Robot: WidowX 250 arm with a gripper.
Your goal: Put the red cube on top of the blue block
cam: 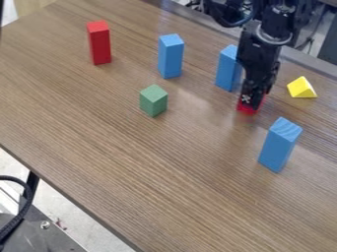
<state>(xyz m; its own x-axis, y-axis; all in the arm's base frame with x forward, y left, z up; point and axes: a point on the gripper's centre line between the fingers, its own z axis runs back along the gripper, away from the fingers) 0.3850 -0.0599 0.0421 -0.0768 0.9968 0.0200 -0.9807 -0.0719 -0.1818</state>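
Wood-grained worktop [164, 187] spans the frame. Nearest, lower right, stands a blue block [280, 147]; then a green block [153, 102], left of centre. The red cube [247, 110] is right of centre at the tip of the pincer [251, 102], clamped or not, I can't tell. Farther: yellow wedge [301, 88], second blue block [227, 70], third blue block [171, 58], tall red block [99, 44].

With the clock centred on the gripper [252, 98] and 12 at the top edge, the gripper hangs down at the red cube [247, 109] on the table [145, 182], hiding most of it. The yellow wedge [302, 87] lies at 3 o'clock. Upright stand the right blue block [278, 147] at 5, the green block [153, 102] at 9, the left blue block [170, 58] at 10, the red block [99, 45] farther out at 10, and the middle blue block [227, 69], partly hidden, at 11.
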